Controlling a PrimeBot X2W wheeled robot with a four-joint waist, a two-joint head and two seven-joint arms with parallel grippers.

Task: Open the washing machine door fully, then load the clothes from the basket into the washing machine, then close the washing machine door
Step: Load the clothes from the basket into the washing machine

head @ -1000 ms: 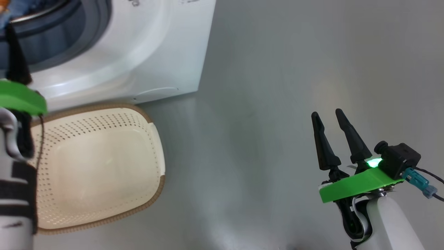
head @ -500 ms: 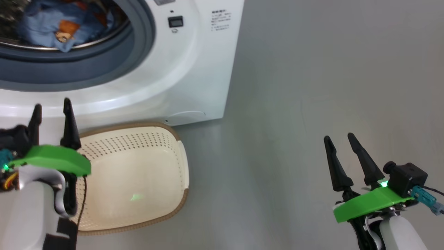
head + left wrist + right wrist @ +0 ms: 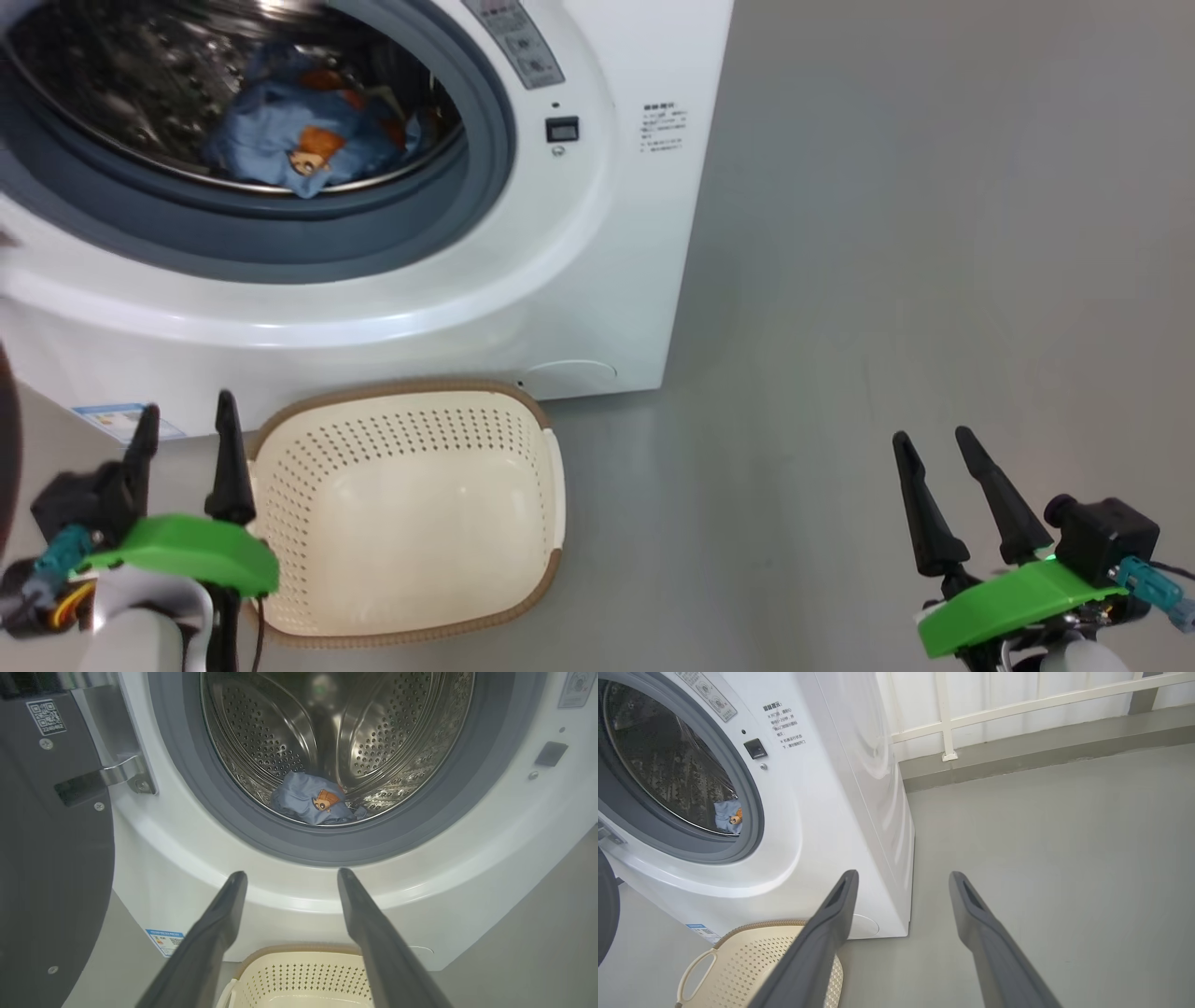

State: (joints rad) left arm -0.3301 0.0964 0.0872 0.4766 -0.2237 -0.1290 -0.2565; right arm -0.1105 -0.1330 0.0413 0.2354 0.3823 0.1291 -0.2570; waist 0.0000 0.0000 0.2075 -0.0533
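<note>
The washing machine (image 3: 597, 233) stands with its drum uncovered. The clothes (image 3: 299, 140), light blue with an orange bear print, lie inside the steel drum, and the left wrist view shows the clothes (image 3: 313, 800) too. The washing machine door (image 3: 46, 858) is swung open at the left, its dark inner side showing. The cream basket (image 3: 401, 390) sits on the floor before the machine with nothing in it. My left gripper (image 3: 187, 406) hovers open at the basket's left edge, holding nothing. My right gripper (image 3: 931, 436) is open over bare floor, far to the right.
Grey floor (image 3: 887, 233) stretches to the right of the machine. A white railing and wall (image 3: 943, 718) stand behind it. A small blue label sticker (image 3: 121, 420) is on the machine's lower front, close to my left fingers.
The head view has shifted, bringing the drum and the clothes into sight. My left gripper has drawn back from the drum mouth to the basket's left side, still open. The right gripper looks unchanged.
</note>
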